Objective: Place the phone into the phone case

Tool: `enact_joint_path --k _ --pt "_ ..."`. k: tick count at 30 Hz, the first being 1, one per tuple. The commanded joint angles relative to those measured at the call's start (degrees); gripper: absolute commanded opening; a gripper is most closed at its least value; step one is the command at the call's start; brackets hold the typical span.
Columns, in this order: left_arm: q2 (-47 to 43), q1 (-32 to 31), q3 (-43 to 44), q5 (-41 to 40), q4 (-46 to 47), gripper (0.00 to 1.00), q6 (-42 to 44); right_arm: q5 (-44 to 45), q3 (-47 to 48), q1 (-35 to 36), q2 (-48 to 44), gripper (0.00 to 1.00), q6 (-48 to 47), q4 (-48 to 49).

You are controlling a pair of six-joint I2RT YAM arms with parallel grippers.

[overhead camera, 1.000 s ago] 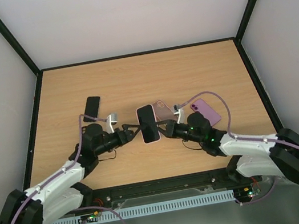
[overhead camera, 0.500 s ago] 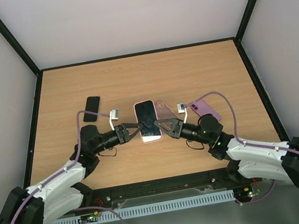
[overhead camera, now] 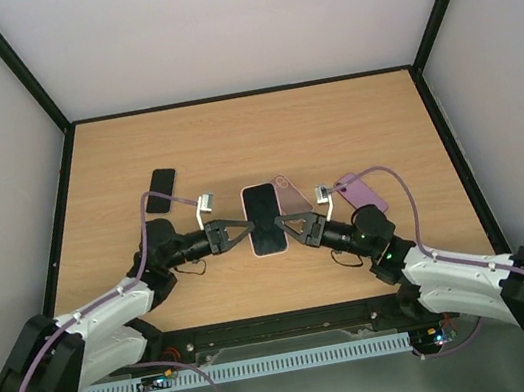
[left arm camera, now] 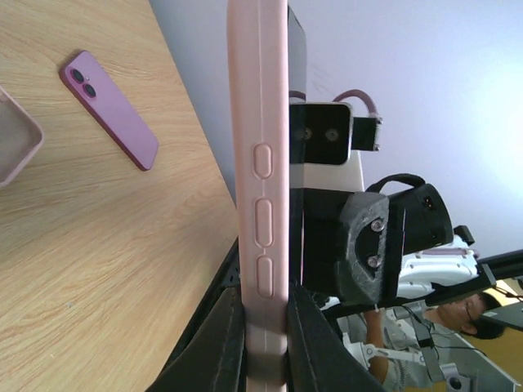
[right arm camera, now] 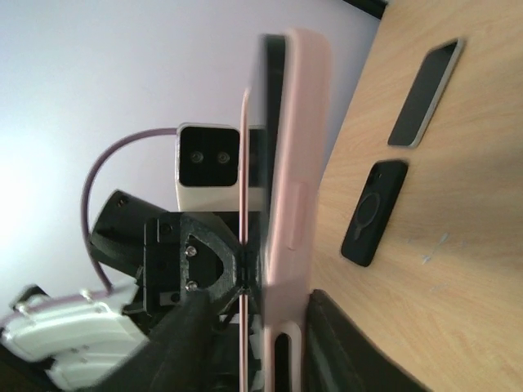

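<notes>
- Centre of the wooden surface (overhead camera: pixel 350 119): the black-screened phone (overhead camera: pixel 262 214) lies screen-up in the pale pink phone case (left arm camera: pixel 257 204). The pair is held between my two arms and, as far as I can judge, clear of the wood.
- The left pincer (overhead camera: pixel 244 230) is clamped on the left long edge of the case, one finger above and one below. The right pincer (overhead camera: pixel 289 228) is opening at the right edge.
- In both wrist views the phone's dark slab stands proud of the case's rim, so I judge it not fully seated.
- Handling, as I read it: the phone is stiff, light, glass-faced and slick, while the case is soft and will flex at its lips. I would hold by the long edges, clear of the side buttons (left arm camera: pixel 263 220), and press near the corners.
- Other containers: a translucent pink case (overhead camera: pixel 290 191) lies just beyond, open and empty. A black case with a ring mark (right arm camera: pixel 374 212) lies flat, and I cannot tell whether it holds anything.
- A purple phone (overhead camera: pixel 361 192) lies bare, cameras up, beside the right arm. A dark phone with a pale rim (right arm camera: pixel 425 91) lies near the black case.
</notes>
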Motion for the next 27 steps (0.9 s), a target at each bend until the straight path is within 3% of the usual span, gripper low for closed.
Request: enact_joint_path --k 1,10,15,20,27 --pt "-2.11 -0.27 0.67 1.94 1.14 0.03 2.84 1.52 0.41 0.21 -3.7 0.38 -1.22 -1.33" --pt "-9.74 -0.84 0.42 4.93 -6.91 0.03 7.27 3.68 1.21 0.22 -8.88 0.74 -0.64 -7.82" --pt "-13.4 -2.46 0.66 5.14 -8.65 0.03 7.66 4.15 2.75 0.2 -9.67 0.8 0.38 -9.61" --pt "-13.94 -4.4 1.95 5.49 -13.38 0.03 10.22 2.02 5.74 0.2 -8.28 0.74 -1.02 -11.62" --pt "-14.48 -5.8 1.42 3.97 -14.78 0.03 11.1 3.29 7.17 0.22 -9.95 0.41 -2.74 -13.7"
